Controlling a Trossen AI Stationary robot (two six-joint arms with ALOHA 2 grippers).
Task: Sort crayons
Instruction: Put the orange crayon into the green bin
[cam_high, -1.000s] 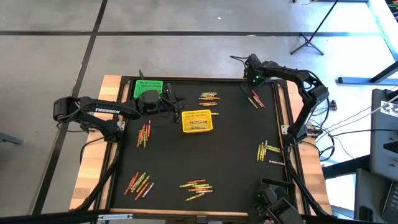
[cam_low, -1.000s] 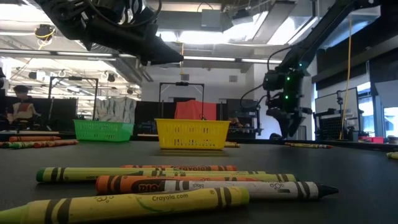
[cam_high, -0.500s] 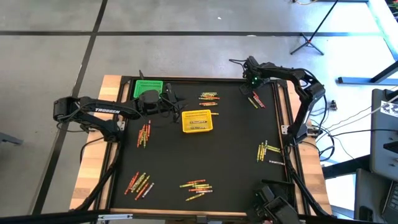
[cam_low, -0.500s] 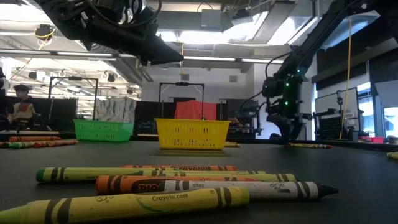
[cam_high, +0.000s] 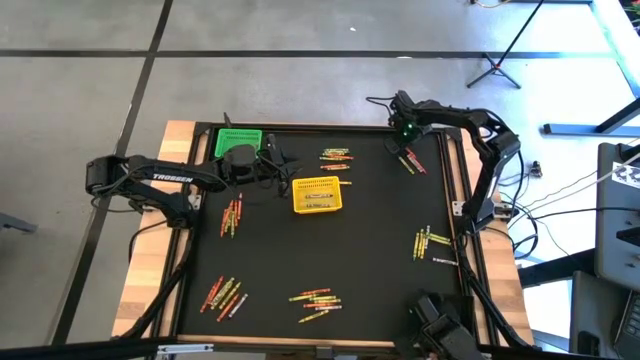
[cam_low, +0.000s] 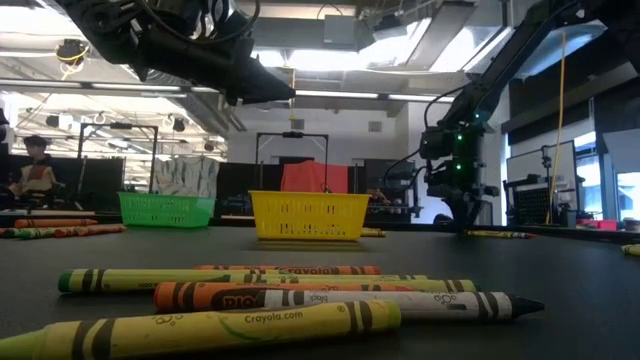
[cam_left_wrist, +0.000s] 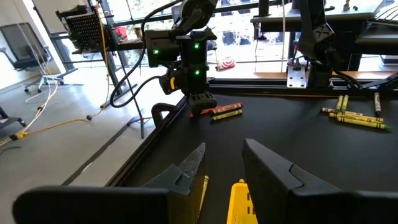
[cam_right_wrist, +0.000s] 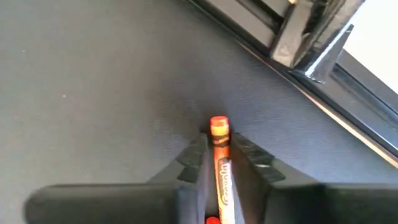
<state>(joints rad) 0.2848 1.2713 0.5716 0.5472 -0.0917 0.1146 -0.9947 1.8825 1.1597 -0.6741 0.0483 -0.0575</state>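
Right gripper (cam_right_wrist: 219, 163) is down at the far right corner of the black surface (cam_high: 380, 240), fingers closed on an orange crayon (cam_right_wrist: 219, 155) that points out past the tips; it looks just off or barely on the mat, hard to say which.

To do this step well: keep the squeeze firm, lift straight up so the tip doesn't drag, and clear the loose crayons (cam_high: 411, 162) beside it before carrying. The orange pile or basket it belongs to isn't obvious; yellow basket (cam_high: 317, 195) sits mid-surface, green basket (cam_high: 238, 141) at the far left.

Left gripper (cam_left_wrist: 222, 165) waits w/ fingers apart, holding nothing, between the two baskets.

Writing: "Crayola.com" on the nearest yellow crayon (cam_low: 215, 330), "TROSSEN" on the left arm (cam_high: 170, 178).
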